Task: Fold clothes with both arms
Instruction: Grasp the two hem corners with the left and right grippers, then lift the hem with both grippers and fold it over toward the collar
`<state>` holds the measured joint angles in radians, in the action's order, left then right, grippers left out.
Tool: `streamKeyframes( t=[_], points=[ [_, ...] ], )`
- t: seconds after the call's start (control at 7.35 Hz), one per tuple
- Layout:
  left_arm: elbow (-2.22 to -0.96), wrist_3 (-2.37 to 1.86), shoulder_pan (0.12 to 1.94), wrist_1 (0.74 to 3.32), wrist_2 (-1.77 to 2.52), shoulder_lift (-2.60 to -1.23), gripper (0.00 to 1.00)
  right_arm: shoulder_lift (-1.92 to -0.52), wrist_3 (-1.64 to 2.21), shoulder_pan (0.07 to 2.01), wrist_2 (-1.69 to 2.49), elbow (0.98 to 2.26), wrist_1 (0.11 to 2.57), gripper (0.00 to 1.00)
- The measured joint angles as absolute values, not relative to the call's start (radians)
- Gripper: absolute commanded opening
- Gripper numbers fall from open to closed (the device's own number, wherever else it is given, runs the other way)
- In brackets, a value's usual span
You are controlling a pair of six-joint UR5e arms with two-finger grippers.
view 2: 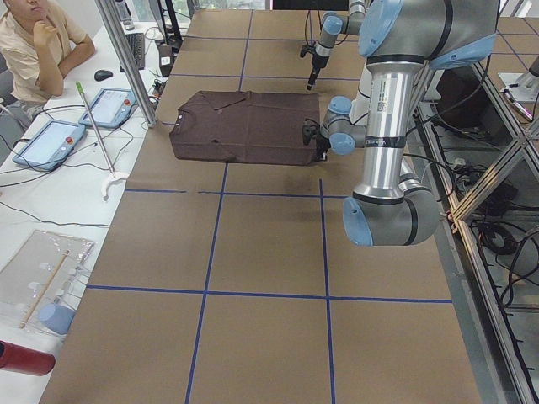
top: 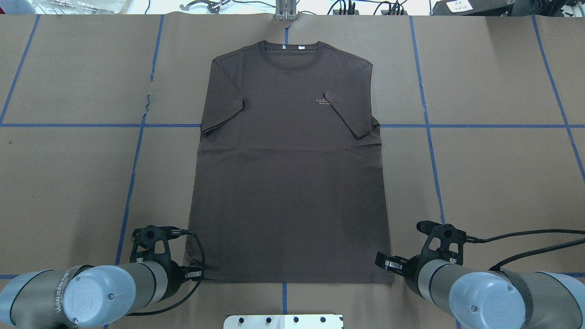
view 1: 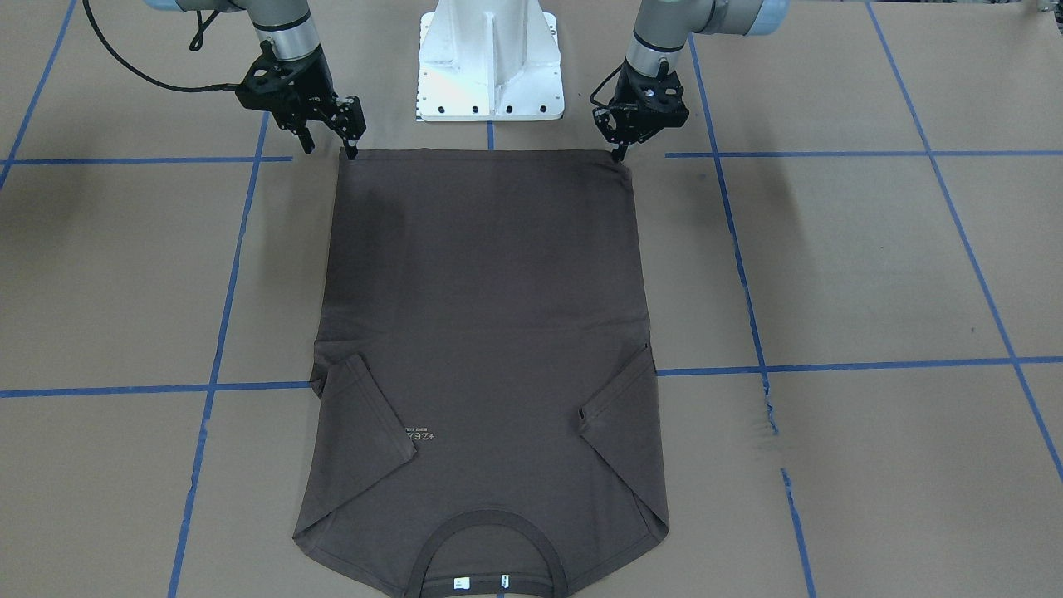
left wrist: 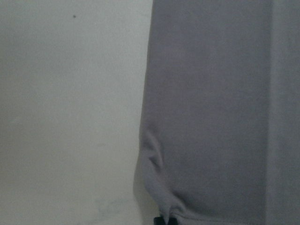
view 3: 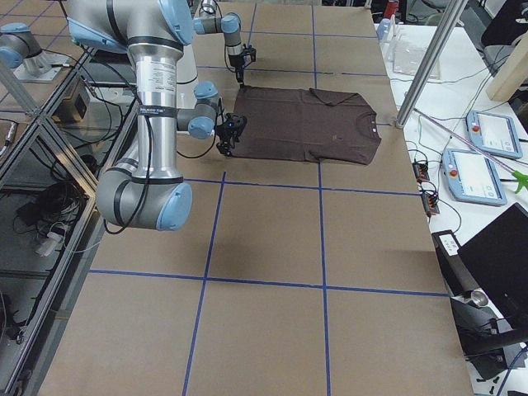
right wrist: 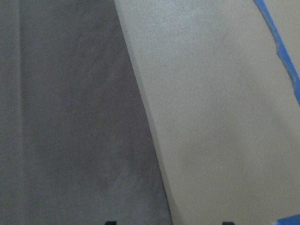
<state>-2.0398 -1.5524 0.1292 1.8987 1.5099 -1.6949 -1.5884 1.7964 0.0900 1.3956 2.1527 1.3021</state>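
The dark brown T-shirt (view 1: 490, 316) (top: 288, 183) lies flat, chest up, both sleeves folded inward and the collar (top: 290, 57) on the far side from the robot. My left gripper (view 1: 619, 152) (left wrist: 161, 221) is shut on the hem corner, and the cloth puckers just above its tip in the left wrist view. My right gripper (view 1: 330, 149) (right wrist: 168, 223) is open at the other hem corner. One of its fingers is above the paper, and the other is at the shirt (right wrist: 70, 117) edge, which runs between them.
The white pedestal base (view 1: 490, 66) stands just behind the hem, between the arms. Brown paper with blue tape lines (view 1: 830, 365) covers the table, torn at one spot (view 1: 768, 415). A seated person (view 2: 34, 42), tablets (view 2: 50, 139) and a metal pole (view 2: 126, 59) are beyond the collar end.
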Motion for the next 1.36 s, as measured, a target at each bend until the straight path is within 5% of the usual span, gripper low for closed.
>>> streamKeyframes(
  t=[0.27,0.54,0.68,0.82,1.36],
  points=[
    [-2.041,-1.552,0.129,1.897,1.497,-1.694,0.0,-1.582,1.798,0.05,1.371,2.127,1.301,0.7],
    [-2.041,-1.552,0.129,1.893,1.482,-1.693,0.0,-1.578,1.805,0.022,1.358,2.113,1.301,0.54],
    [-2.042,-1.552,0.129,1.889,1.48,-1.693,0.0,-1.577,1.82,0.007,1.352,2.11,1.301,0.36],
    [-2.043,-1.553,0.129,1.887,1.479,-1.693,0.0,-1.577,1.831,-0.005,1.344,2.108,1.301,0.01],
    [-2.043,-1.554,0.129,1.885,1.477,-1.692,0.0,-1.577,1.833,-0.011,1.339,2.116,1.301,0.0]
  ],
)
